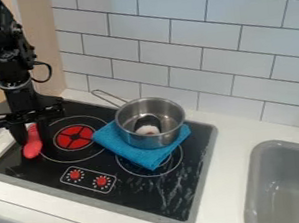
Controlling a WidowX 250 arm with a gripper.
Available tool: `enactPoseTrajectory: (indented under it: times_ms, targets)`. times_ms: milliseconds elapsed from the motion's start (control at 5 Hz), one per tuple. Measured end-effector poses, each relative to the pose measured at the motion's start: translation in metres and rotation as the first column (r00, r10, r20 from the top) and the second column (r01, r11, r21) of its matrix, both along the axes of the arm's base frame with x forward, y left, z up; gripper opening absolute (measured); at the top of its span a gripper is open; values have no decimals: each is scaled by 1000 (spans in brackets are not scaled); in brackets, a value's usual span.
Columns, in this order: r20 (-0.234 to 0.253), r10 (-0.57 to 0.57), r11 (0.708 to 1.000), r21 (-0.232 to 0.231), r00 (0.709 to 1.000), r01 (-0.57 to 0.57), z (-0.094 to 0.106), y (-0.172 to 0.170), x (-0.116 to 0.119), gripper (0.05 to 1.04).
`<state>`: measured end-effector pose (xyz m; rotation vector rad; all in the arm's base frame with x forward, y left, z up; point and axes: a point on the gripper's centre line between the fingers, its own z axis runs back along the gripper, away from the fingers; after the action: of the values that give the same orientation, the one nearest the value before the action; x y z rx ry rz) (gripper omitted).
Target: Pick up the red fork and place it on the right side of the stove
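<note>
Presently, you have: one gripper (pixel 32 139), over the left side of the stove (pixel 154 198), its two fingers clamped on the fork (pixel 32 148). One fork, red, between those fingers, rounded end down (rather plump, for a fork). One cloth (pixel 147 159), blue, folded, right of the red burner (pixel 62 138). One pot (pixel 152 140), metal, on your cloth, its handle toward the far left, something dark and whitish inside. One sink (pixel 251 188), grey, right of your stove.
</note>
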<state>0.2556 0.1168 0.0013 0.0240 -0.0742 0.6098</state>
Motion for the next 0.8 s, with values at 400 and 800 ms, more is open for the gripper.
enactPoseTrajectory:
  times_ms: [400, 800]
  targets:
    - [41, 11, 1000, -3, 999, -11, 22, -8, -1, 295]
    - [133, -18, 999, 36, 991, 14, 64, -31, 8, 294]
